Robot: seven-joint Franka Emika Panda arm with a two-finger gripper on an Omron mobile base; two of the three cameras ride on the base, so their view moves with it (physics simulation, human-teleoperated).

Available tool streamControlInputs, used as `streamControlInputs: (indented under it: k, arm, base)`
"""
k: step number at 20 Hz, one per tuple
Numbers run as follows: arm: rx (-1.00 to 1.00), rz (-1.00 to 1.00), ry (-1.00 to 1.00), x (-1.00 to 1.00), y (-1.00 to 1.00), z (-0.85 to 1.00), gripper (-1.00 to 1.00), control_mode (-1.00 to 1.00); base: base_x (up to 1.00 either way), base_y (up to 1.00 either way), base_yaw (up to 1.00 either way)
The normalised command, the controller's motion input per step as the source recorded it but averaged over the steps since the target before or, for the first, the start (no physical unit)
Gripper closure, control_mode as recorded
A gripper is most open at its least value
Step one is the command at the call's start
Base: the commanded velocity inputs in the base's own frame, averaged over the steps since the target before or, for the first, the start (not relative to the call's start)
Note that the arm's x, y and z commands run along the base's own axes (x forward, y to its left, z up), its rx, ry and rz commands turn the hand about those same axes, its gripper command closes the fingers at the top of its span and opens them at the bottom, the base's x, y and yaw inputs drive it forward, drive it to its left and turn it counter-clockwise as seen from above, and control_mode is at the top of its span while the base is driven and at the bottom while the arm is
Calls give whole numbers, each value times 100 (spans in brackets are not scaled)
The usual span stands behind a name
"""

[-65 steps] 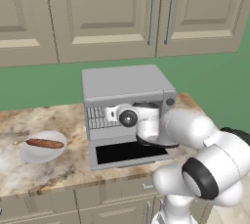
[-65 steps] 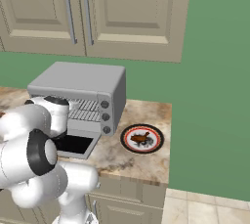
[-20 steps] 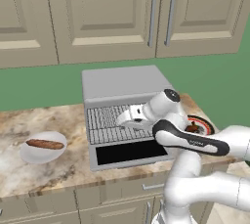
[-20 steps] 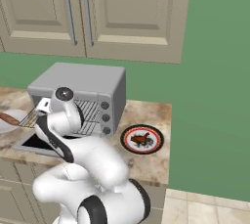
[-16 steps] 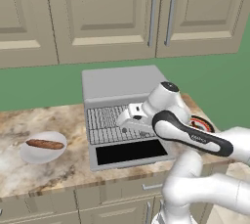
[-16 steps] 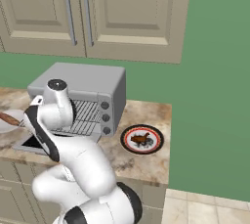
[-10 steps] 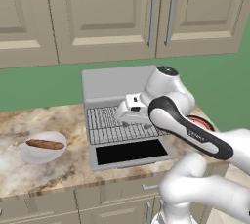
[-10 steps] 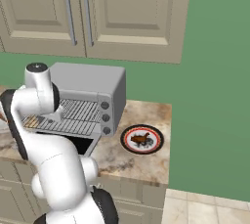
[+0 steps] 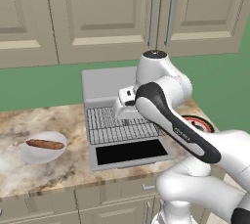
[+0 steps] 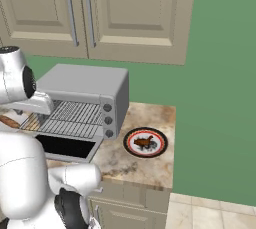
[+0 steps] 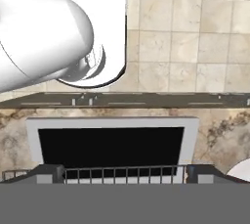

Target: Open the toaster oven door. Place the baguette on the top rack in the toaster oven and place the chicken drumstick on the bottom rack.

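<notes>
The toaster oven (image 9: 105, 82) (image 10: 87, 85) stands on the counter with the toaster oven door (image 9: 129, 152) (image 10: 64, 146) (image 11: 112, 145) folded down flat. A silver wire rack (image 9: 122, 126) (image 10: 70, 119) (image 11: 126, 172) sticks out of its mouth; I cannot tell the top rack from the bottom rack. My gripper (image 9: 125, 115) (image 10: 36, 108) hangs just above that rack, pointing down, with its fingers hidden. The baguette (image 9: 45, 144) lies in a white bowl (image 9: 29, 153) left of the oven. The chicken drumstick (image 10: 144, 142) rests on a red-rimmed plate (image 10: 129, 145) to the right.
Cream wall cabinets (image 9: 97, 12) hang above the oven against a green wall. The marble counter (image 9: 44, 176) ends just right of the plate (image 9: 200, 120), with tiled floor (image 10: 210, 213) beyond. My own arm crosses in front of the oven's right side.
My arm has swung upward and its elbow now towers over the oven. The hand has lifted slightly above the rack. Oven, bowl and plate have not moved.
</notes>
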Motion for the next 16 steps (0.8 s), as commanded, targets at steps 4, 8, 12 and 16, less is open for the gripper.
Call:
streamControlInputs:
  k: [4,8,12,16]
  arm:
    - [-12,0,-3,-21,-29,26,-100,-100]
    - [-7,0,0,-23,-35,5,-100,-100]
    - [-4,0,0,-19,-48,0,-100,-100]
    - [-2,0,0,-20,-48,0,-100,-100]
  base:
    - [0,0,0]
    - [0,0,0]
    - [0,0,0]
    - [0,0,0]
